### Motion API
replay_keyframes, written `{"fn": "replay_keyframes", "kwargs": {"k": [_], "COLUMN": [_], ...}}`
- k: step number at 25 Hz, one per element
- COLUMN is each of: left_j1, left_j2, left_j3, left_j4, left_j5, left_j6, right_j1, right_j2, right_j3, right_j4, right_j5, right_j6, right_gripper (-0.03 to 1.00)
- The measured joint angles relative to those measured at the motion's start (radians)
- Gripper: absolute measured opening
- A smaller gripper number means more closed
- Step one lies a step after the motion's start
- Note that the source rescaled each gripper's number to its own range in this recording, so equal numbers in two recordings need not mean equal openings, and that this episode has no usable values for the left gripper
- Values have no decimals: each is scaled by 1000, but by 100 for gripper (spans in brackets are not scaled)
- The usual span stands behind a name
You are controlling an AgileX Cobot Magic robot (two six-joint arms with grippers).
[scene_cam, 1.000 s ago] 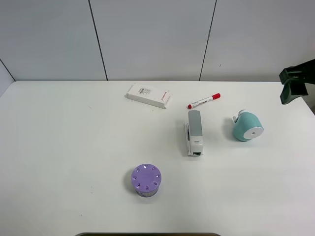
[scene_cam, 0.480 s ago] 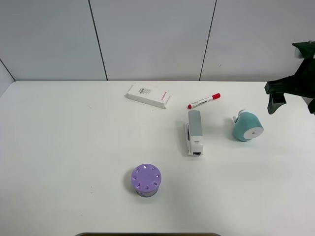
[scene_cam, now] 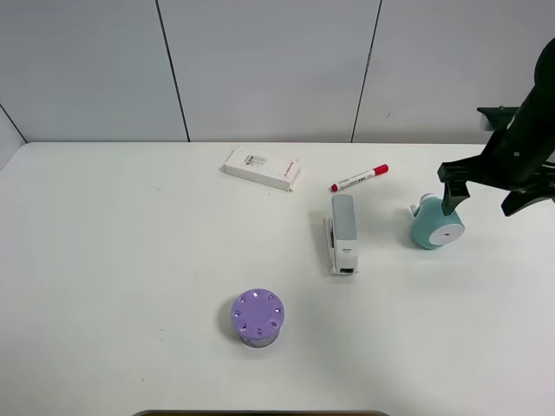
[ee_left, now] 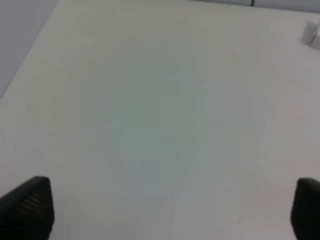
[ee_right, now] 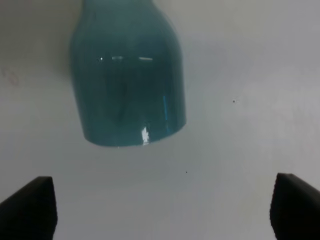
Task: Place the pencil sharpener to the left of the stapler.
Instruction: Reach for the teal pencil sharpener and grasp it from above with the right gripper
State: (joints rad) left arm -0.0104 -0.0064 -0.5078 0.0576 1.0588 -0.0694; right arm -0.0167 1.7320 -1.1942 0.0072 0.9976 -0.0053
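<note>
The teal pencil sharpener (scene_cam: 436, 224) lies on the white table (scene_cam: 130, 260), its white round face turned toward the front. The grey and white stapler (scene_cam: 343, 232) lies to its left, a short gap away. My right gripper (scene_cam: 482, 198) hangs open just right of and above the sharpener, with one finger close by its top. In the right wrist view the sharpener (ee_right: 127, 85) fills the space ahead of the open right gripper (ee_right: 161, 207), nothing between the fingers. My left gripper (ee_left: 166, 207) is open over bare table and is outside the high view.
A purple cylinder with holes (scene_cam: 258, 319) stands at the front centre. A flat white box (scene_cam: 261, 168) and a red-capped marker (scene_cam: 359, 178) lie behind the stapler. The box's corner (ee_left: 314, 35) shows in the left wrist view.
My right arm has come in from the right edge, moving left and down until its open gripper is beside the pencil sharpener. Nothing on the table has moved.
</note>
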Motion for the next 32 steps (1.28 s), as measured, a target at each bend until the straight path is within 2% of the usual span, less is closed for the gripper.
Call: {"fn": "replay_keyframes", "kwargs": {"k": [6,18,32], "left_j1": [0,0,0], "left_j2": [0,0,0], "left_j3": [0,0,0], "left_j4": [0,0,0], "left_j5": [0,0,0], "left_j6": [0,0,0], "right_j1": [0,0,0], "right_j2": [71,198,309], "right_j3": [-22,-199,-210], "right_j4": [17,86,120], "right_j5": [-25,4,20], "right_j6": [-15,-60,-87], "right_gripper": [100,100,100]}}
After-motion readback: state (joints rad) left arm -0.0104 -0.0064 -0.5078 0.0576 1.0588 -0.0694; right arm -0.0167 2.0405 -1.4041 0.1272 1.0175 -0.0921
